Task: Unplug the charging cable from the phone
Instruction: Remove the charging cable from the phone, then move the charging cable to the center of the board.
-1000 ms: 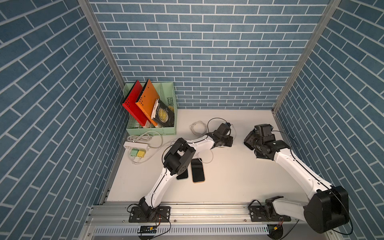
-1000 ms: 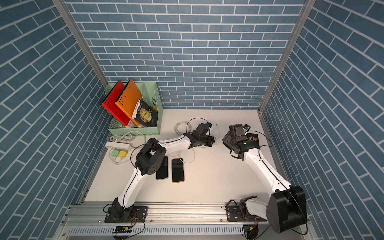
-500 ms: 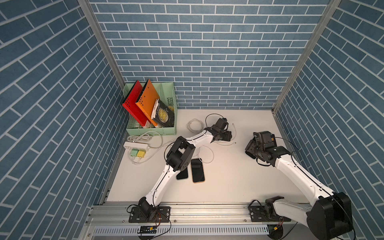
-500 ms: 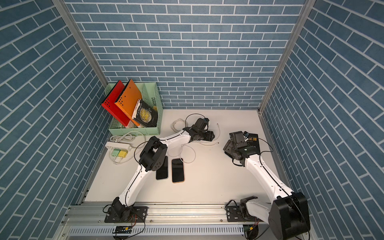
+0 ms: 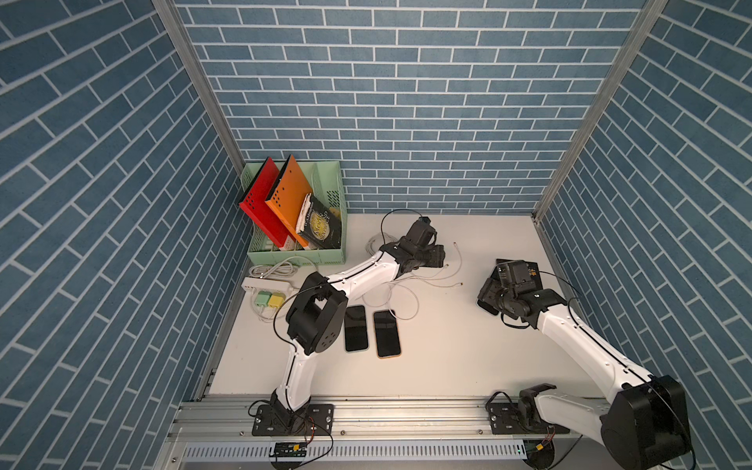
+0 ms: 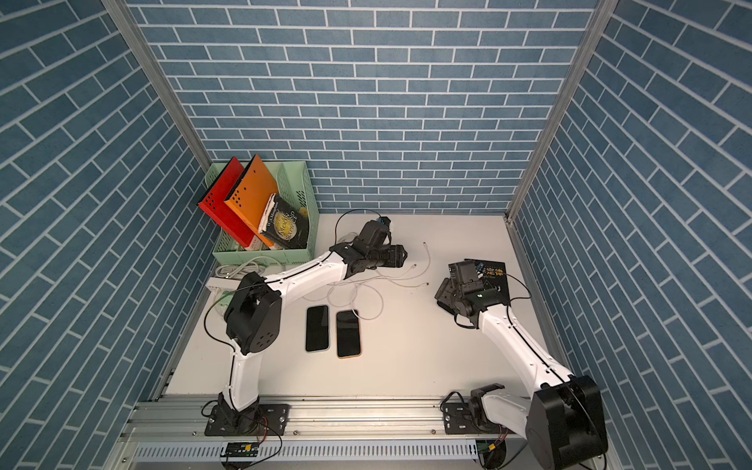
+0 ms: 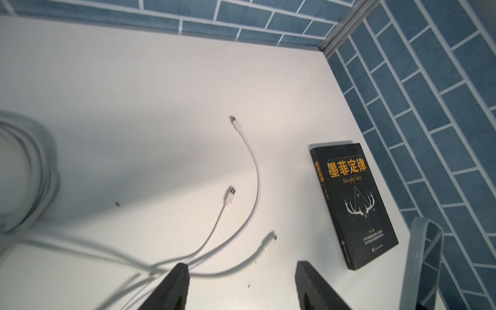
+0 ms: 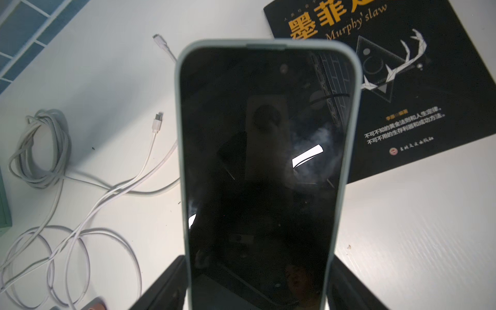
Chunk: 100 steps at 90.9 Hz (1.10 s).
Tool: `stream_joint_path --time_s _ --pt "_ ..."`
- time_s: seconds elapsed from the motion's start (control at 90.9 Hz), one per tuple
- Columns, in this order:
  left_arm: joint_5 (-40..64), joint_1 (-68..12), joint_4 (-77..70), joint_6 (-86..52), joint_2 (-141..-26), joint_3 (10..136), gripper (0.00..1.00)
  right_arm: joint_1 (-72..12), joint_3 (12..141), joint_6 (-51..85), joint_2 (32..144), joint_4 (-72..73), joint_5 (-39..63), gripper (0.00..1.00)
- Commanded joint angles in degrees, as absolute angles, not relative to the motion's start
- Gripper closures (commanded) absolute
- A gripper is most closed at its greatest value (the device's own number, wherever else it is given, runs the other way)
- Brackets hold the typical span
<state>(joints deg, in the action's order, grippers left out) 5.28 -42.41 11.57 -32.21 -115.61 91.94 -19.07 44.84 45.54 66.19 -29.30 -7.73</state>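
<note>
Right wrist view has the phone [image 8: 265,161], a dark screen in a pale grey-green case, reaching straight out from the right gripper [image 8: 259,284]. The jaws press on the two long edges of its near end. The port is at the far, free end, where the case has a cut-out. The far end of the phone hangs over the white table [image 8: 402,241], and a black book [image 8: 402,102] lies flat beyond the jaws and off to one side. Left wrist view shows the left gripper [image 7: 243,281] with its jaws spread wide and nothing between them. Just ahead of them the charging cable [image 7: 264,244] ends in a free plug lying on the table. Its run curves back past the jaw tips. A thin white lead [image 7: 214,230] ends a little farther out, and a third lead [image 7: 258,177] arcs away to the farthest plug. The black book sits farther ahead, off to one side of these jaws. In both top views the three plug ends lie between the two grippers, which stand near each other. A second phone [image 5: 356,327] and a third phone [image 5: 386,333] lie face up side by side well behind the left jaws, beside that arm's elbow.
</note>
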Motion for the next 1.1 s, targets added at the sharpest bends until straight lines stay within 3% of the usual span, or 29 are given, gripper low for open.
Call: stream_joint_path --time_s 0.0,0.649,1.089 --pt "3.3 -42.6 11.2 -38.0 -114.2 82.8 0.32 -19.6 43.2 44.5 63.3 -27.4 -7.4 0.66" --pt "2.6 -43.3 14.1 -41.8 -120.5 81.5 0.31 -20.7 39.8 47.5 60.6 -27.8 -7.4 0.66" --pt "2.1 -41.4 13.5 -40.2 -129.0 91.3 0.31 -24.6 40.8 46.5 65.8 -25.4 -4.8 0.66"
